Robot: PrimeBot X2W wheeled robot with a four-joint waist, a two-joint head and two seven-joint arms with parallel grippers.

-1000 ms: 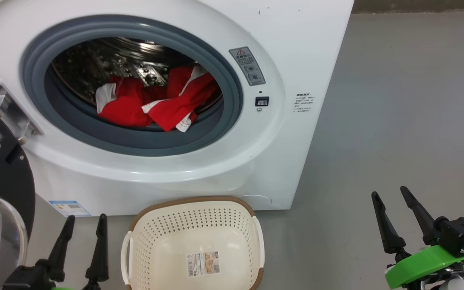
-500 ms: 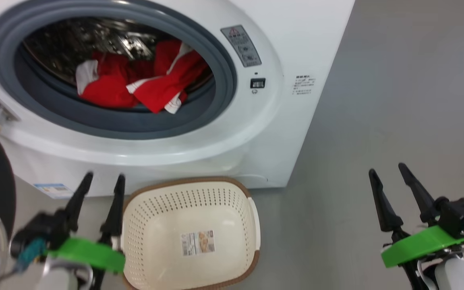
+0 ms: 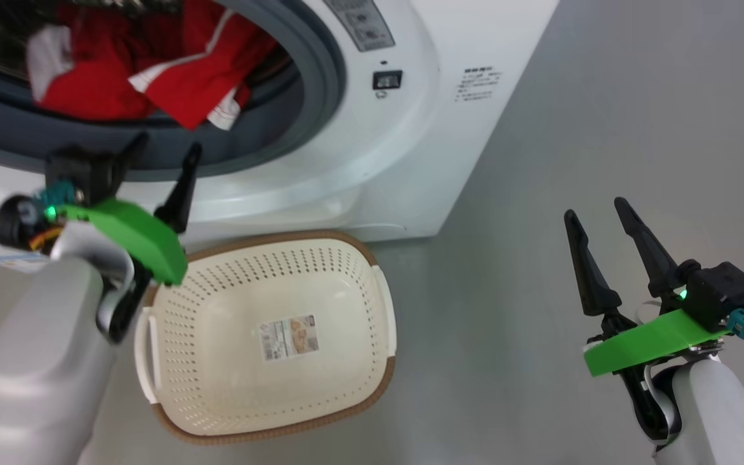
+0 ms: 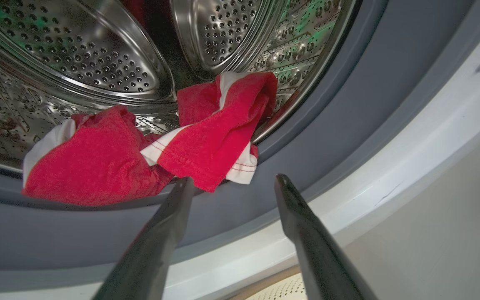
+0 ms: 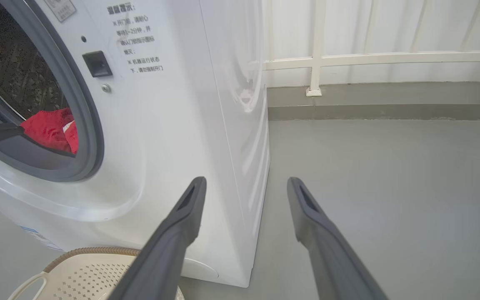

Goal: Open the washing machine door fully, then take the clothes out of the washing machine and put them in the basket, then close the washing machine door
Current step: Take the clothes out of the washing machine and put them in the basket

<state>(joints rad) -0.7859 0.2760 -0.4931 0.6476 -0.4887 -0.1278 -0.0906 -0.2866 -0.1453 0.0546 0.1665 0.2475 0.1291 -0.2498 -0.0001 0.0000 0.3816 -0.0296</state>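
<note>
Near the clothes (image 4: 98,166), left hand (image 4: 235,179) spread, empty

This is a laundry area. A white front-loading washing machine (image 3: 404,148) stands on a bare grey floor (image 3: 637,129). At the upper right of the right wrist view, a white railing (image 5: 390,58) runs before pale curtains (image 5: 390,25).
</note>
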